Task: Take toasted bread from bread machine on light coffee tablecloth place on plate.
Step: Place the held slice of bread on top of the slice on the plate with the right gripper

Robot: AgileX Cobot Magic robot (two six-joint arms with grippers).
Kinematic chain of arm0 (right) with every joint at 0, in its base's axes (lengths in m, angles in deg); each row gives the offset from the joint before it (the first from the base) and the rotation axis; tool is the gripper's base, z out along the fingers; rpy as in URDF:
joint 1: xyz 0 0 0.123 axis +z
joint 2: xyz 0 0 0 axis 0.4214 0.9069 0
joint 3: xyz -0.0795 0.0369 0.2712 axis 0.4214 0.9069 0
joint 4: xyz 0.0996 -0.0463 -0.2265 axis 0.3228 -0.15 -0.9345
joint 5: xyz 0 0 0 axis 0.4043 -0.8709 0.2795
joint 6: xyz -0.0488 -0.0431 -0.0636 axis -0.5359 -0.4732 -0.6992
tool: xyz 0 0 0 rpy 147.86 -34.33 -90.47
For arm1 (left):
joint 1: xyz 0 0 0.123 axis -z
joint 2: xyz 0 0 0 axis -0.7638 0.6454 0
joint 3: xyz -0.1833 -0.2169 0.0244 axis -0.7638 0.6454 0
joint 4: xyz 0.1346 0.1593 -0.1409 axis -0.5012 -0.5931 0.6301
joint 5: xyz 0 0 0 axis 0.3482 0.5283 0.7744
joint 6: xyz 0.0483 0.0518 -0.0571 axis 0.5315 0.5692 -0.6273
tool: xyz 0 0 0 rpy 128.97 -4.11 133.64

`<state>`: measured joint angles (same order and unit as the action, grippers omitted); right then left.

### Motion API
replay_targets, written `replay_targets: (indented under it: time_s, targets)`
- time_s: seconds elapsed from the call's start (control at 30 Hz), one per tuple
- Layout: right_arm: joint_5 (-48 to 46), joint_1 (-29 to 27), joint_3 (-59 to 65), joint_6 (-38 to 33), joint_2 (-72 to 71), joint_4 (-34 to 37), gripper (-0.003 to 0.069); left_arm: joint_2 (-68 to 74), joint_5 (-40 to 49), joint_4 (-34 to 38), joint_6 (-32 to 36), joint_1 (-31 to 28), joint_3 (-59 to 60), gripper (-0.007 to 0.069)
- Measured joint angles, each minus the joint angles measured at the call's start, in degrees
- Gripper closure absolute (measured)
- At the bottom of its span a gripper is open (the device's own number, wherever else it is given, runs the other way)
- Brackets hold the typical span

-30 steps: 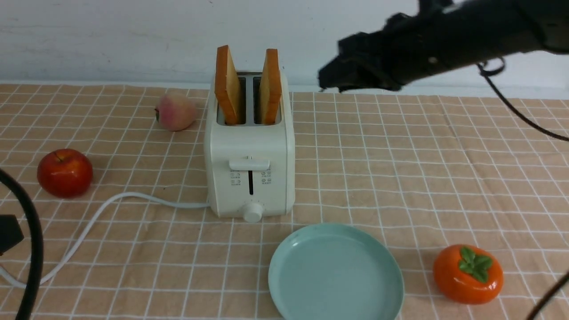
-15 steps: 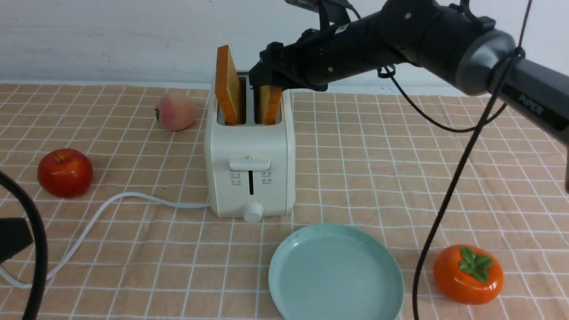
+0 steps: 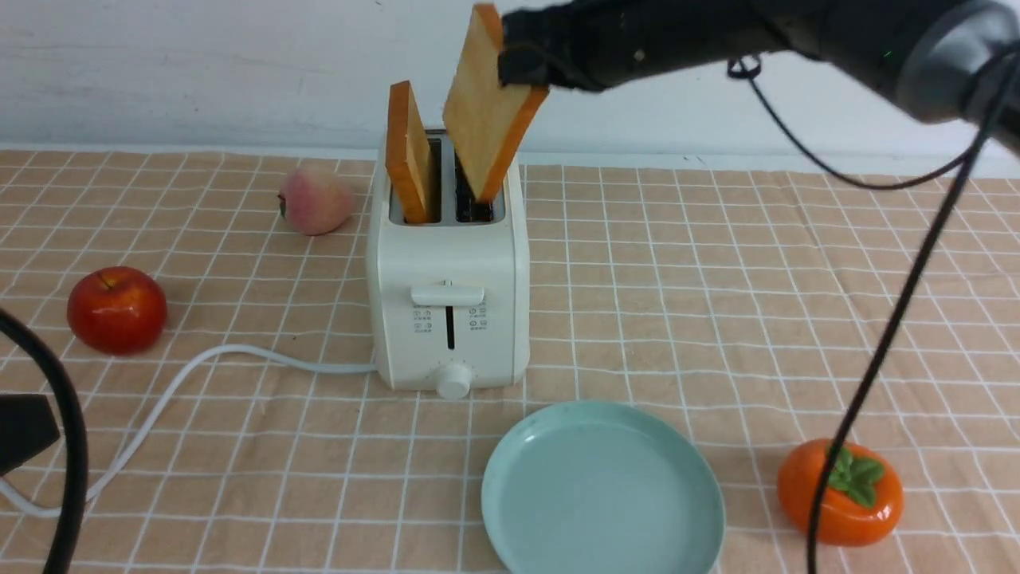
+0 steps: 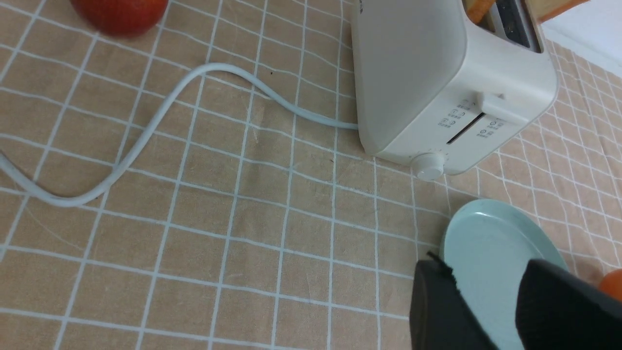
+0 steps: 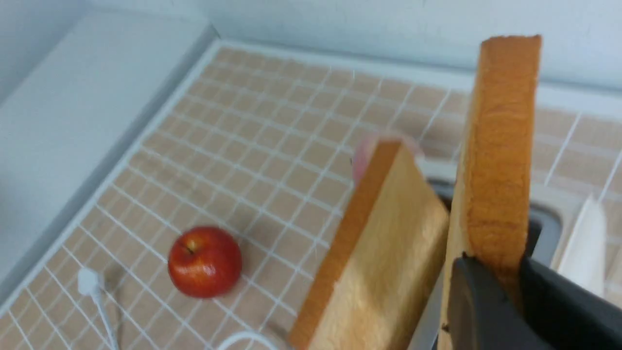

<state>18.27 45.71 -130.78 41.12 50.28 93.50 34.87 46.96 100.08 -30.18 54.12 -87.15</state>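
Front view: right gripper [image 3: 522,73] clamped on top corner of one toasted bread [image 3: 482,119] slice, tilted, lower corner at bread machine [image 3: 446,279] slot mouth; plate [image 3: 602,494] lies below, camera-side, right arm nearer; left gripper [image 4: 483,291] parted, empty

The worktop [image 5: 63,126] is covered by the light coffee tablecloth [image 3: 717,279], peach-tan with a grid of thin white lines. The bread machine [image 3: 446,271] stands upright on the cloth, left of centre, controls facing the robot. Its white cord [image 3: 239,355] runs from the base in loose curves across the cloth toward the near left edge. The pale blue-green plate [image 3: 602,494] lies just in front of the machine, slightly right. A red apple [image 3: 116,309] sits well to the left, a peach [image 3: 315,199] at rear left, and a persimmon [image 3: 865,498] near the plate's right.
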Motion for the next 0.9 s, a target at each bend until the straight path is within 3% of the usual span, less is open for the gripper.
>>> replay_targets:
  time_s: [0.13,0.23,0.4,0.5,0.67,0.7,0.9]
  targets:
    - [-2.04,-2.43,-2.15,0.00,-5.86,-1.47,0.0596,0.00,-0.05,-0.42,0.00,0.00,0.00,0.0386]
    - [-9.78,-7.20,-2.97,1.64,-12.06,-8.43,0.0596,0.00,-0.05,-0.42,0.00,0.00,0.00,0.0386]
    - [-27.76,-15.14,-2.29,11.30,-15.07,-20.91,0.0596,0.00,0.07,-0.52,0.00,0.00,0.00,0.0386]
    - [-32.58,-18.53,3.48,12.83,-15.07,-22.57,0.0596,0.00,0.31,-0.58,0.00,0.00,0.00,0.0386]
    - [-33.21,-18.75,18.72,6.39,-14.94,-9.29,0.0596,0.00,0.50,-0.58,0.00,0.00,0.00,0.0386]
    - [-33.21,-18.63,24.78,2.37,-14.42,-0.76,0.0596,0.00,0.78,-0.51,0.00,0.00,0.00,0.0386]
    - [-31.58,-17.35,40.68,-13.51,-12.61,18.88,0.0596,0.00,1.33,0.71,0.00,0.00,0.00,0.0386]
